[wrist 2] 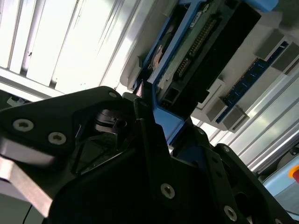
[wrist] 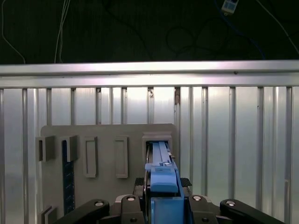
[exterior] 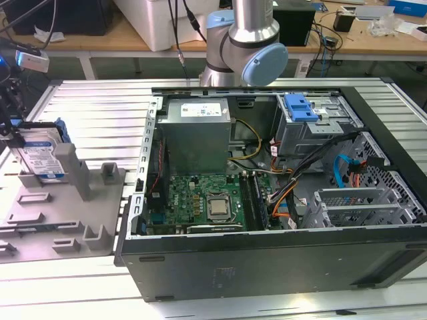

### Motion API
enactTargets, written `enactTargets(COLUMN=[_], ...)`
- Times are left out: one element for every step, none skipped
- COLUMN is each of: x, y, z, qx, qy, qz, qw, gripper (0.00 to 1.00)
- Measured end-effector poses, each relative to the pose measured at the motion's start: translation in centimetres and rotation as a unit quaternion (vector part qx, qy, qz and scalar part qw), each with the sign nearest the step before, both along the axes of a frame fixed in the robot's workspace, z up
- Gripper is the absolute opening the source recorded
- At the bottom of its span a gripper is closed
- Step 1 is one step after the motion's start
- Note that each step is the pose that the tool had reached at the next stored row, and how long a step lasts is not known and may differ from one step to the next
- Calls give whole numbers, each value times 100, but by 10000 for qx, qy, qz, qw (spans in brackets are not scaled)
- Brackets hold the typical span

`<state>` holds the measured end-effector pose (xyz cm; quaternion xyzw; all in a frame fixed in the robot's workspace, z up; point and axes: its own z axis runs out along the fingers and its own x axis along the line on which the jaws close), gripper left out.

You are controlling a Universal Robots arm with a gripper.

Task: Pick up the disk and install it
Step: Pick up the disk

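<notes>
The disk (exterior: 40,157), silver with a blue-and-white label and a blue caddy rail, stands on edge in a slot of the grey fixture (exterior: 67,220) at the exterior view's far left. My gripper (exterior: 10,130) is at its upper edge. In the first wrist view the blue caddy rail of the disk (wrist: 161,177) sits tight between my black fingers (wrist: 139,183), and the gripper (wrist: 162,184) is shut on it above the fixture (wrist: 107,140). The second wrist view shows the disk (wrist 2: 201,60) edge-on, its rail pinched in the gripper (wrist 2: 159,121).
An open computer case (exterior: 267,267) lies in the middle of the ribbed metal table (exterior: 100,107), with a motherboard, cables and a grey drive cage (exterior: 313,130) topped by a blue latch bracket (exterior: 303,108). The arm's base (exterior: 243,47) stands behind the case.
</notes>
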<state>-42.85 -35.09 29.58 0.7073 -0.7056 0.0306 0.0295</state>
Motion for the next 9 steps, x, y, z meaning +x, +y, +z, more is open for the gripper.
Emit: enactTargets(x=[0, 1, -1, -2, -2, -3, -4, -5, -5], y=[0, 0, 0, 0, 0, 0, 0, 0, 0], z=[1, 1, 2, 2, 2, -1, -3, -7, -13], qx=[1, 1, 0, 0, 0, 0, 0, -1, 0], qy=[-7, -9, -10, -11, -12, -13, -13, -12, -13], qz=[0, 0, 0, 0, 0, 0, 0, 0, 0], qw=[10000, 10000, 10000, 10000, 10000, 10000, 10000, 10000, 10000], gripper=[37, 37, 37, 37, 37, 37, 37, 37, 37])
